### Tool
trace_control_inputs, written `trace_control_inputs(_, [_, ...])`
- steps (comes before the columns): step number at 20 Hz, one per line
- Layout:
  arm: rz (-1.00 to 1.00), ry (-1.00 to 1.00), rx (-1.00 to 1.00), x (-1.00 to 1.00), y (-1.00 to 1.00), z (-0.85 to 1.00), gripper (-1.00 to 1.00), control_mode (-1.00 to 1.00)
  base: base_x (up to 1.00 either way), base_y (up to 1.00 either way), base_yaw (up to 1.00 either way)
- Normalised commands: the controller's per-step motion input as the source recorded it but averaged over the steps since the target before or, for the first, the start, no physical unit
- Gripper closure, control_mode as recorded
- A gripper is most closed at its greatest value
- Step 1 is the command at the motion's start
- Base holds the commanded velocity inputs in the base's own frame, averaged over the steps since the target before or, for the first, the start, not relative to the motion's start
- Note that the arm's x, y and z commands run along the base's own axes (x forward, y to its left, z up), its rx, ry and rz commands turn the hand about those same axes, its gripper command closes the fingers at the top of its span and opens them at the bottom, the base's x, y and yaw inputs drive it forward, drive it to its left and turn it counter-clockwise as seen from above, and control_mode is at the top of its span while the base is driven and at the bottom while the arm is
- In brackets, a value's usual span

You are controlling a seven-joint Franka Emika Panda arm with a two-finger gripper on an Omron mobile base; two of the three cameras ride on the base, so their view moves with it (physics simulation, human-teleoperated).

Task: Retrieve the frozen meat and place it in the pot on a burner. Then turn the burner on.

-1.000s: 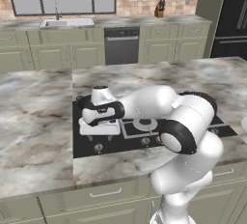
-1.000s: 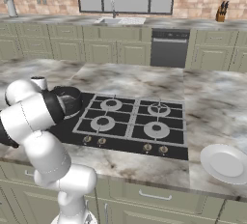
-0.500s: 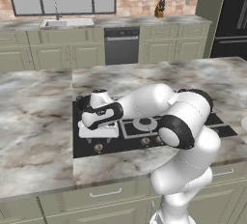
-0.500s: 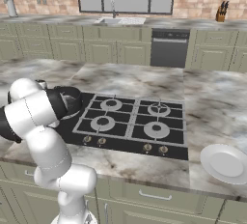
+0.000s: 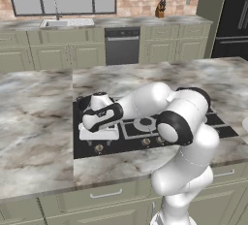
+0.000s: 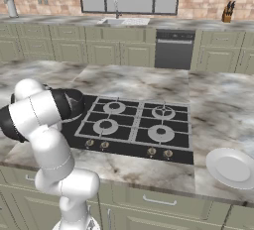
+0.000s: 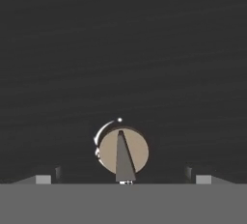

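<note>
- The pot (image 6: 75,103) sits at the left end of the cooktop (image 6: 144,144), half hidden behind my arm's elbow. I judge it is parked on the flat burner, though I can't make out that burner under it.
- I can't see into the pot from either base camera, so I can't tell whether the meat is inside.
- The gripper (image 7: 123,179) hangs straight down over the front-left strip of the cooktop, with a round tan knob (image 7: 123,151) centred between its tips.
- The fingers (image 7: 43,179) stand as wide apart as they go, one on each side of the knob. They hold nothing and touch nothing.
- My reading: the arm is folded low and forward so the hand comes onto the knob from above. The wide stance leaves room to straddle it before closing and twisting.
- The knob's grey pointer aims away from the hand, and I can't tell what setting that marks.
- Count from the right base camera: one pot, four grated rings, and four knobs showing along the front edge.
- One white plate (image 6: 232,168) rests on the counter, well apart to the right.
</note>
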Motion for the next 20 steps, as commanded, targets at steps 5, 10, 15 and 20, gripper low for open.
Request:
trace_control_inputs(5, [0.0, 0.0, 0.0, 0.0, 0.0, -0.05, -1.0, -1.0, 0.0, 0.0, 0.0])
trace_control_inputs(10, [0.0, 0.0, 0.0, 0.0, 0.0, -0.12, -1.0, -1.0, 0.0, 0.0, 0.0])
trace_control_inputs(15, [0.0, 0.0, 0.0, 0.0, 0.0, -0.1, -1.0, -1.0, 0.0, 0.0, 0.0])
trace_control_inputs(20, [0.0, 0.0, 0.0, 0.0, 0.0, -0.09, -1.0, -1.0, 0.0, 0.0, 0.0])
